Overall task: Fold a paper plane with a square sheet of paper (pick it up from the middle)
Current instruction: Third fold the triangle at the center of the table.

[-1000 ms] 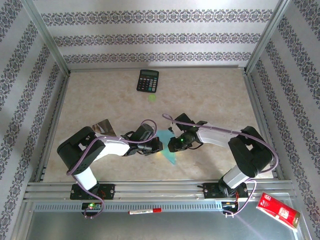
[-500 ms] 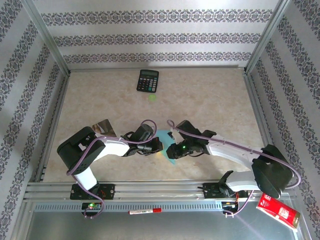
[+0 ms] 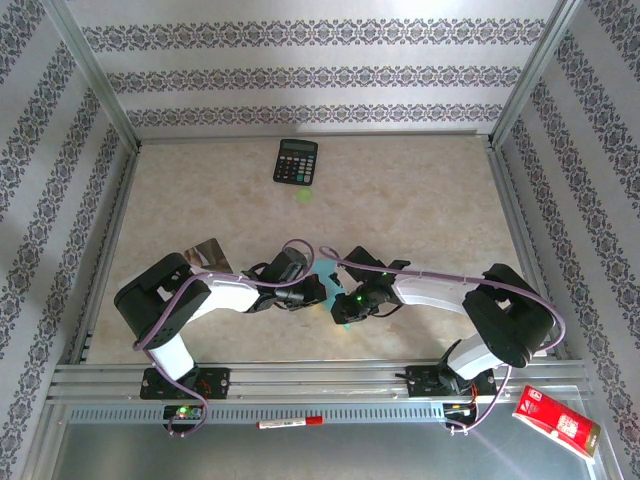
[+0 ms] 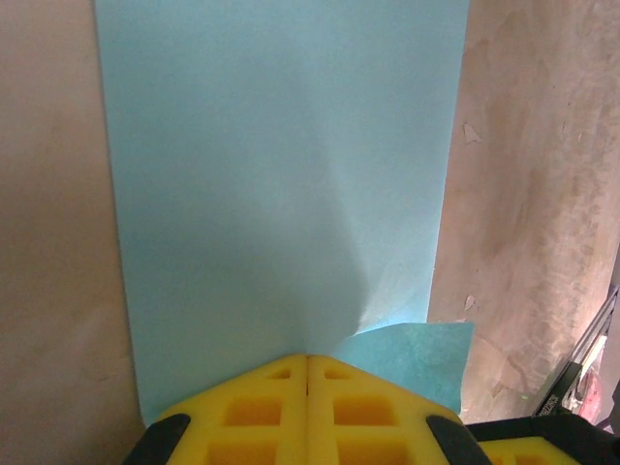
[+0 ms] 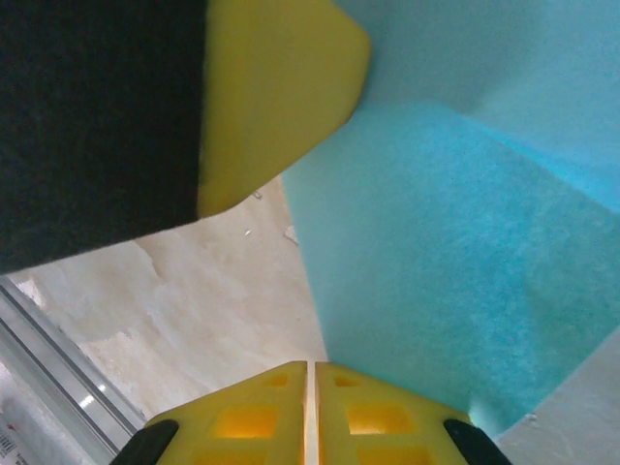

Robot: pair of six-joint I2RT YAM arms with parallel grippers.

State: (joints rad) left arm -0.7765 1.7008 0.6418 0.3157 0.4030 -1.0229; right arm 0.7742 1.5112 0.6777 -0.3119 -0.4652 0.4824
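Observation:
The square sheet of paper (image 3: 328, 268), light cyan and partly folded, lies between the two grippers in mid-table. In the left wrist view the paper (image 4: 281, 174) fans out from my left gripper (image 4: 308, 356), which is shut on it, and a small flap (image 4: 417, 354) sticks out to the right. In the top view the left gripper (image 3: 318, 293) nearly touches my right gripper (image 3: 338, 305). The right gripper (image 5: 310, 364) has its jaws together but for a hairline slit. The paper (image 5: 455, 242) runs behind its right finger and its edge ends just beside the seam. The left arm's yellow finger (image 5: 271, 87) hangs close above.
A black calculator (image 3: 296, 161) lies at the back of the table. A photo-printed booklet (image 3: 205, 252) sits by the left arm. A red pen (image 3: 290, 423) and a red box (image 3: 555, 422) lie in front of the rail. Metal frame rails border the table.
My right gripper has slid left and nearer, up against the left gripper, and its jaws have closed. The left arm has stayed put, still holding the paper.

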